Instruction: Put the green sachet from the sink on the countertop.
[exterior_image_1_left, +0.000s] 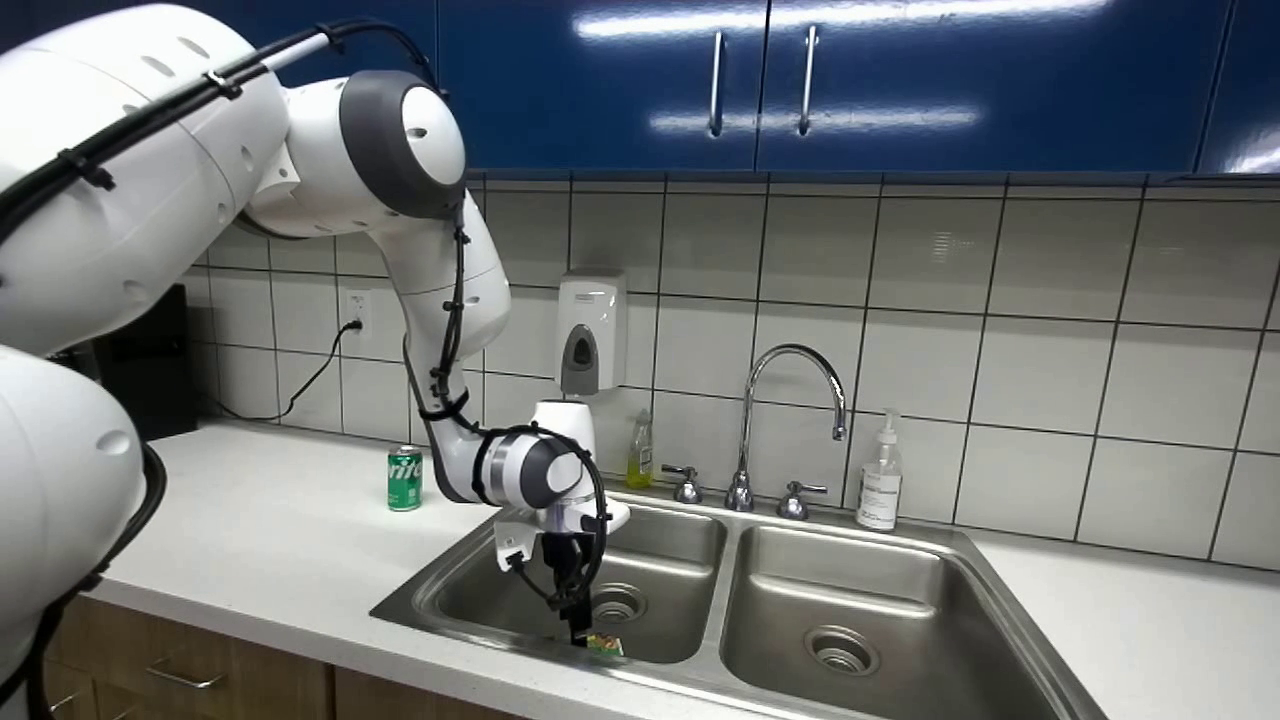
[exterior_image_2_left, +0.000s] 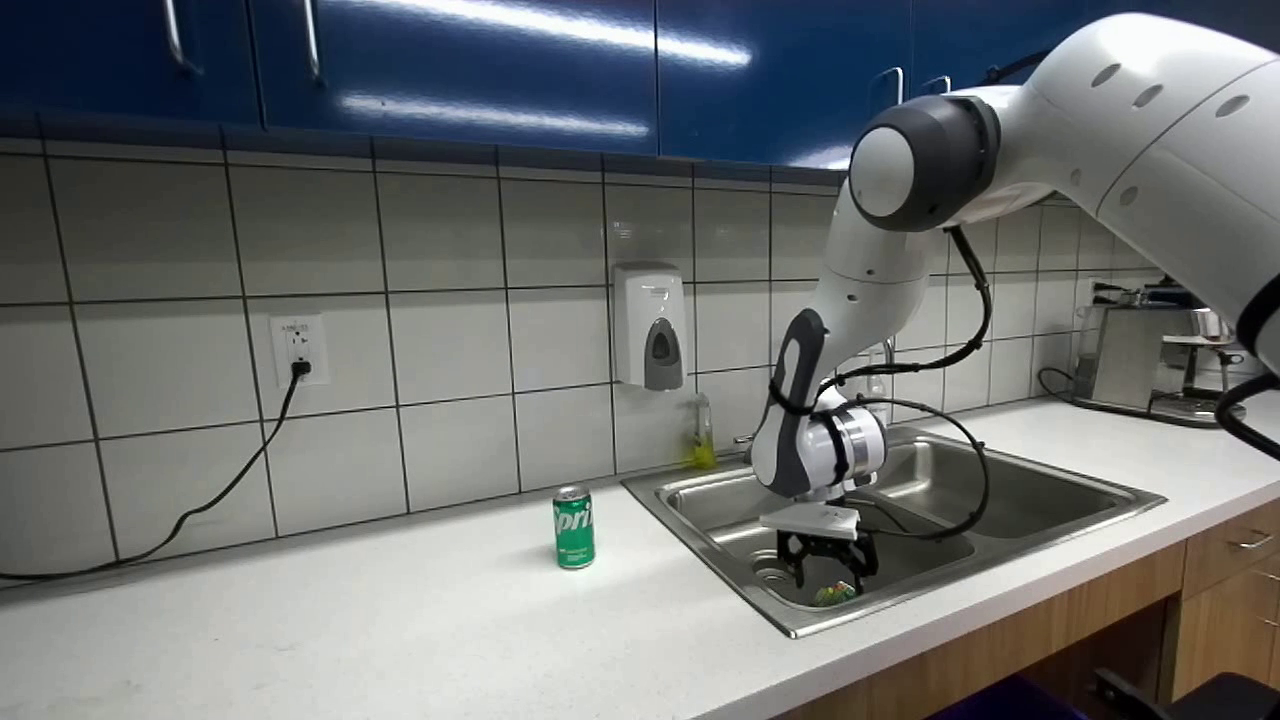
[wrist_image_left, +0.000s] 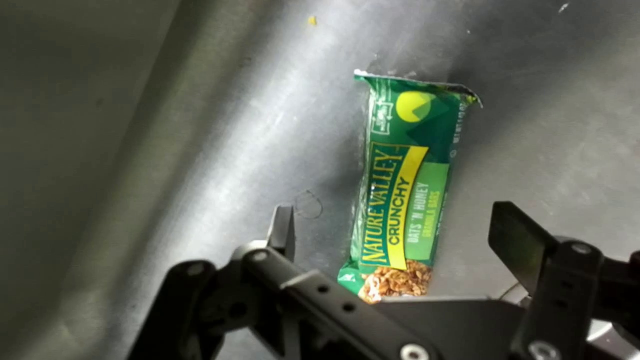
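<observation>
Sachet (wrist_image_left: 403, 185), one, is seen between two wide-spread fingers (wrist_image_left: 515, 240) of the end effector (wrist_image_left: 392, 228). It is contained by one of two basins (exterior_image_1_left: 680, 590) in the sink (exterior_image_1_left: 723, 590), that nearer the one can (exterior_image_1_left: 404, 480) on the counter (exterior_image_1_left: 270, 530). Two bottles (exterior_image_1_left: 880, 495) are stood behind the basins.

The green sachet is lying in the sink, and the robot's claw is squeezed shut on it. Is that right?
Not quite: the claw isn't shut on it. The wrist view shows it open, with a gap on each side of the green sachet. The rest is right: the sachet is lying in the sink.
</observation>
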